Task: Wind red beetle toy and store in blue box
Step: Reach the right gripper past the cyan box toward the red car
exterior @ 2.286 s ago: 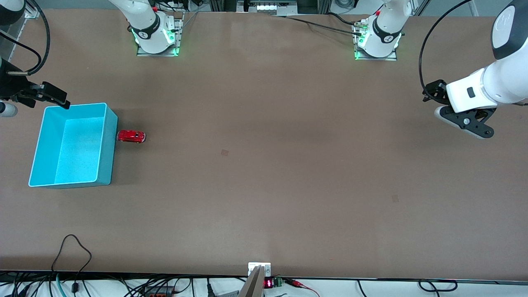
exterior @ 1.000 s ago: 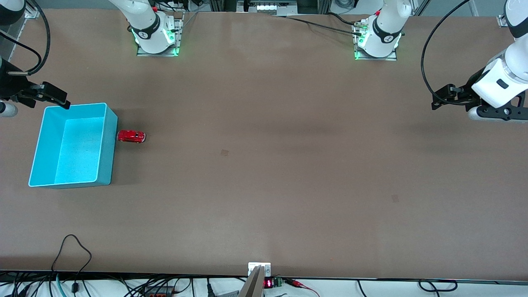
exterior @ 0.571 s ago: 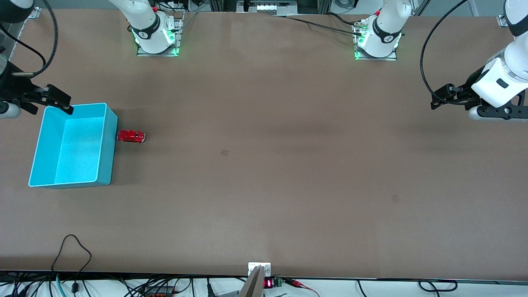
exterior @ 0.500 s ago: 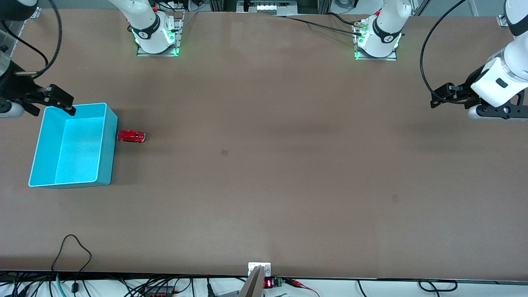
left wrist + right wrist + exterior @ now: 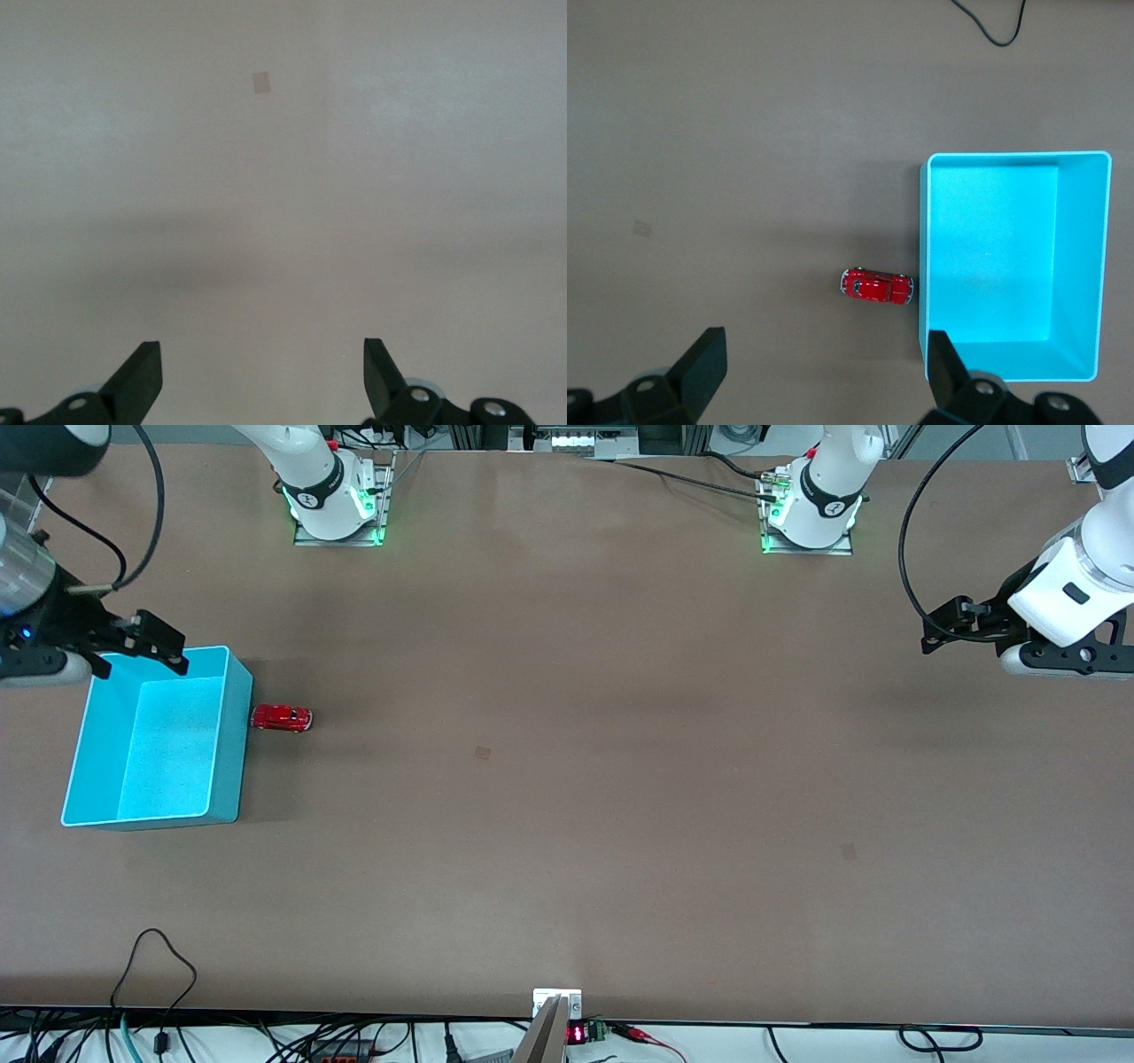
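The red beetle toy (image 5: pixel 282 718) stands on the table, touching the blue box's (image 5: pixel 232 731) wall on the side toward the left arm's end. The box is open and empty. My right gripper (image 5: pixel 135 655) is open and empty, up in the air over the box's corner nearest the robots' bases. In the right wrist view the toy (image 5: pixel 876 286) and the box (image 5: pixel 992 257) lie below the open right gripper (image 5: pixel 824 365). My left gripper (image 5: pixel 939 633) is open and empty, held over bare table at the left arm's end; the left wrist view shows its open left gripper (image 5: pixel 262 376).
Small darker patches mark the table near its middle (image 5: pixel 482 752) and nearer the front camera (image 5: pixel 849 851); one shows in the left wrist view (image 5: pixel 260 82). A black cable (image 5: pixel 159 950) loops onto the table's front edge.
My right gripper has moved toward the left arm's end, over the box's corner. My left gripper rose, turned and shifted slightly. The toy and box have not moved.
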{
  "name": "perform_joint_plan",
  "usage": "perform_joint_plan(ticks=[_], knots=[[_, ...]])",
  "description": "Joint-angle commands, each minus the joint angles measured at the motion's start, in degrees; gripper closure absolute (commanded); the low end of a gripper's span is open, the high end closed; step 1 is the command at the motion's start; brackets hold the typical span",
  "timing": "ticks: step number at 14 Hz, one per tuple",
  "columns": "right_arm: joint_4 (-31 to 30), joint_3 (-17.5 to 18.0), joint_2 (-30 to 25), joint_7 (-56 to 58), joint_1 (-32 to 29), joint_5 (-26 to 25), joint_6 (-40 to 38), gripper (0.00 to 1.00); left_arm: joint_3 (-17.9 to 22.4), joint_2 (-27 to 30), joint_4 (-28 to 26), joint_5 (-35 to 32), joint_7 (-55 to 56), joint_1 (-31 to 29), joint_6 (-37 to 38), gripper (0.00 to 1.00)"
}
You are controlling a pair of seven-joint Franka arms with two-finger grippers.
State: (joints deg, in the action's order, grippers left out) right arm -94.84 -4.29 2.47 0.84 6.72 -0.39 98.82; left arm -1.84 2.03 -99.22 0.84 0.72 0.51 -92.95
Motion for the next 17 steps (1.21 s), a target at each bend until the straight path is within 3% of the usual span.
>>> perform_joint_plan(ticks=[1, 8, 12, 17], knots=[[1.06, -0.01, 4.37, 0.91, -0.47, 0.30, -1.08, 0.00, 0.25, -0.19, 1.30, 1.09, 0.33, 0.28, 1.28, 0.00], [1.24, -0.19, 11.85, 7.31, -1.53, 0.57, -3.37, 0.00, -0.36, -0.27, 1.31, 1.18, 0.42, 0.28, 1.46, 0.00], [0.62, -0.19, 15.89, 18.99, -1.62, 0.57, 1.90, 0.00, -0.53, -0.27, 1.31, 1.09, 0.60, 0.28, 1.37, 0.00], [-7.18, -0.19, 16.16, 36.30, -2.93, 0.83, 6.46, 0.00, -0.54, 0.43, 1.04, 1.18, 0.51, -0.07, 1.63, 0.00]])
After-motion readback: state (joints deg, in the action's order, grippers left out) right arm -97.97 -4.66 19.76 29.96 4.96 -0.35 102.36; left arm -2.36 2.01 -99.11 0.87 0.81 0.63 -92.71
